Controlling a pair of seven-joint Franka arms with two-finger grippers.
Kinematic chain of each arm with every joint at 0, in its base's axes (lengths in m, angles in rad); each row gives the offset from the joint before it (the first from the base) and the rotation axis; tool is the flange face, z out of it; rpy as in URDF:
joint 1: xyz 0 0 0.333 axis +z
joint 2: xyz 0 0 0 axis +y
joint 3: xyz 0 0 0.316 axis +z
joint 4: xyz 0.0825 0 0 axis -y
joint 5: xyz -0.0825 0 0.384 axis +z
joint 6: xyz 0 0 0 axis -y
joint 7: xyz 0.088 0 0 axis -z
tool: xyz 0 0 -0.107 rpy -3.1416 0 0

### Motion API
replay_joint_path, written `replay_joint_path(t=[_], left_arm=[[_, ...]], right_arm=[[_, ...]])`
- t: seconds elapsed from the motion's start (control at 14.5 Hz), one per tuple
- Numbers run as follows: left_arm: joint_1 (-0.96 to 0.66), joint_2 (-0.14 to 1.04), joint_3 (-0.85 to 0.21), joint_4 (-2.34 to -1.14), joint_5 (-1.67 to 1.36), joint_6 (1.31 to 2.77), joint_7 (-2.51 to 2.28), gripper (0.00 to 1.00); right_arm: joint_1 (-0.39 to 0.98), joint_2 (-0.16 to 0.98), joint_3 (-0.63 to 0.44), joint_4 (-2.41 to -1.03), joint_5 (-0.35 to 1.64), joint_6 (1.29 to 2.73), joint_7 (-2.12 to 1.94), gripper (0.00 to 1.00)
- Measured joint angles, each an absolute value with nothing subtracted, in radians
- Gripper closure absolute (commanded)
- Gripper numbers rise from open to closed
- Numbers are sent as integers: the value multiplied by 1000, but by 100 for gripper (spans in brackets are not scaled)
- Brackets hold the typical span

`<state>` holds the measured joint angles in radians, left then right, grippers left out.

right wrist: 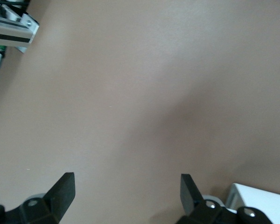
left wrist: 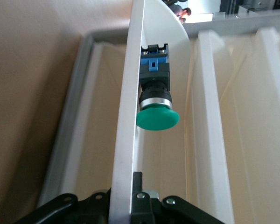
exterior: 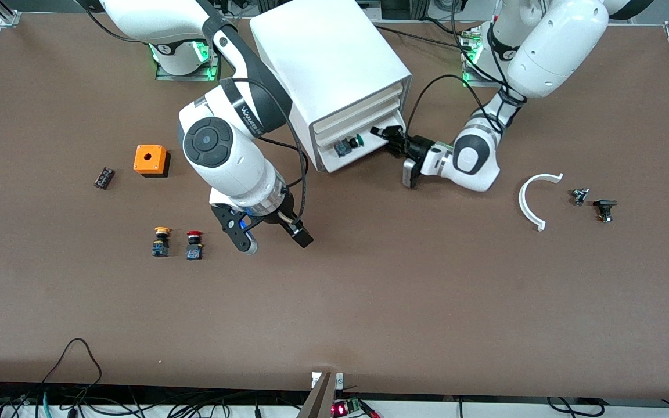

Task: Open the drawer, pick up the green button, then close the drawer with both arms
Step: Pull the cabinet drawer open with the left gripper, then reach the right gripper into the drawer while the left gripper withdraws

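Evidently gripping the front lip of the drawer, lowermost tray of the white cabinet: left gripper clamped on that thin white wall at the corner toward the left arm's end of the table, fingers straddling the edge as the left wrist view shows. Pulling there, judging by the task, to slide the tray further out before the other arm reaches in. Drawer standing open, pulled out ahead of the upper drawers.

Sitting inside the open tray: the green button, mushroom cap pointing toward the left gripper, black-and-blue body pointing away from it. Lying just beside the clamped fingers, along the same front wall, near but not touching them.

Hovering over bare table: right gripper, fingers spread wide and holding nothing, only brown tabletop showing between the tips in the right wrist view. Waiting well apart from the drawer, beside the red-capped button and the yellow-capped button. Likely needing next to swing up and over to the tray and descend on the green cap or body.
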<state>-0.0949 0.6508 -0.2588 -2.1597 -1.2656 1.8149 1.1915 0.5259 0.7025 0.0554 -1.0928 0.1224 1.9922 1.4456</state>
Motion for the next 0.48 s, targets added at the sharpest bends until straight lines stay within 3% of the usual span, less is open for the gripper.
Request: replay_joint_path(t=[0.14,0.21,0.28,0.48], left_arm=[[-85,648,-217,-2074,-1184,1797,1106,100],[-78,647,-204,-2024,-1140,1789,1051,58],[-72,647,-196,-1979,-1103,1781,997,1],[-69,648,-182,-1921,-1042,1831,931,0]], right_arm=[[536,705,56,-1088,122,2027,1491,0],[544,706,56,-1087,122,2044,1516,0],[555,707,56,-1087,122,2061,1544,0],[604,711,56,-1084,122,2083,1624,0]])
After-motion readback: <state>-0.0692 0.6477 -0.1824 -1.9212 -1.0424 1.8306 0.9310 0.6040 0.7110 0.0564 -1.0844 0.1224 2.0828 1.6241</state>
